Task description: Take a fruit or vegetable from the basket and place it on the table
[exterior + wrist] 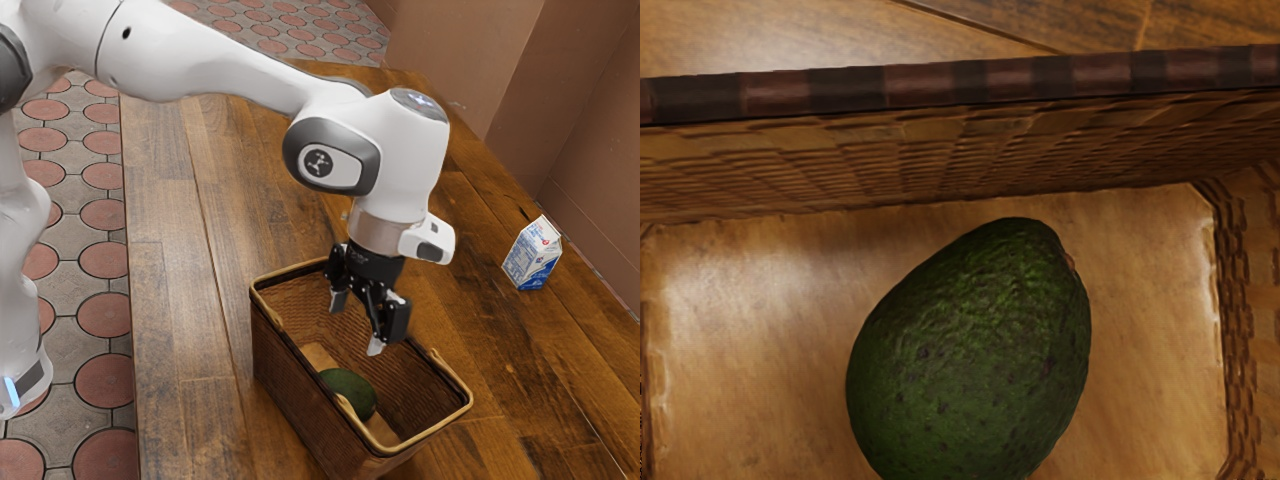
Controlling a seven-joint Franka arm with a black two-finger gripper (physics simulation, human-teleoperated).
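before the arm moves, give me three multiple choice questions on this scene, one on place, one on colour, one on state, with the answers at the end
1. Where is the avocado?
A) On the table beside the basket
B) Against the carton
C) Inside the basket

2. Which colours does the carton show?
A) White and blue
B) Yellow and black
C) Green and orange

3. How is the tool?
A) Shut on the carton
B) Open, holding nothing
C) Shut on the avocado

Answers:
1: C, the avocado lies on the basket's floor, within its woven walls.
2: A, blue printing and patches show on its white sides.
3: B, its two fingers stand apart with nothing gripped between them.
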